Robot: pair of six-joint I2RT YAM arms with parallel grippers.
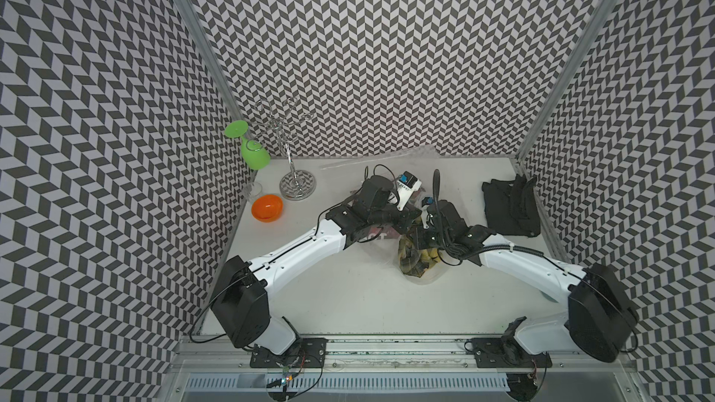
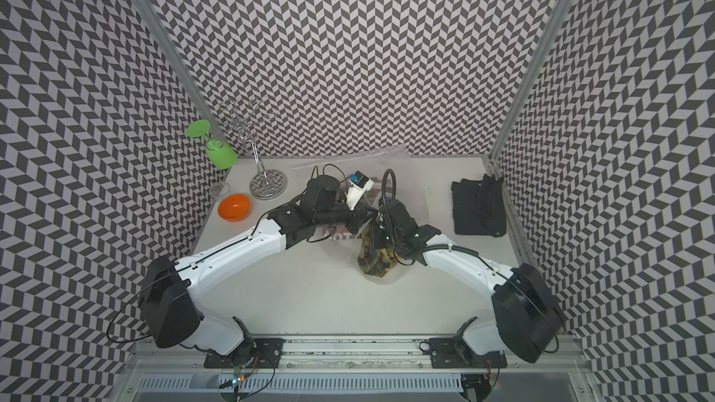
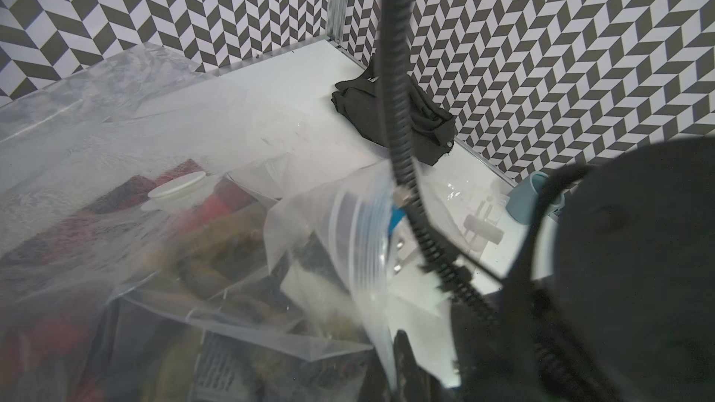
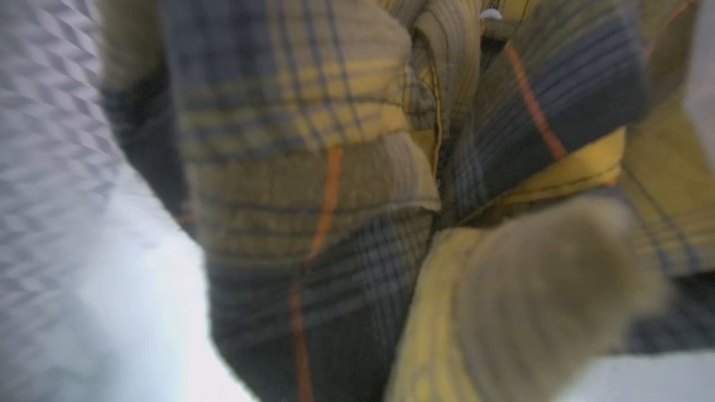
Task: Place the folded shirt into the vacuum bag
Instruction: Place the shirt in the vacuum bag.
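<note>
Chevron-patterned black-and-white walls are closing in a white tabletop (image 1: 348, 295), and the two arms are meeting over its middle. The left gripper (image 1: 413, 219) is sitting fully closed, and the whitish zip-seal edge (image 3: 360, 233) of the vacuum bag (image 3: 116, 129) is rising off the table straight toward it, so it looks to be pinching that edge. The rest of the crinkly clear bag is spreading out beneath and beyond this gripper, with its round white valve cap (image 3: 176, 187) lying flat on top.

The right gripper (image 1: 421, 240) is pointing down just beside the left one, buried in the yellow-and-dark plaid shirt (image 1: 416, 264). Its wrist view is showing only blurred cloth (image 4: 309, 148), so I cannot tell how wide its jaws are standing. The shirt is lying bunched directly under it, with clear plastic showing around its near end.

Well off to that gripper's outer side, a black folded garment (image 1: 508, 206) is resting against the wall. Far out past the left gripper, an orange bowl (image 1: 267, 206) is sitting near a wire glass rack (image 1: 296, 183), with a green wine glass (image 1: 253, 150) hanging upside down.
</note>
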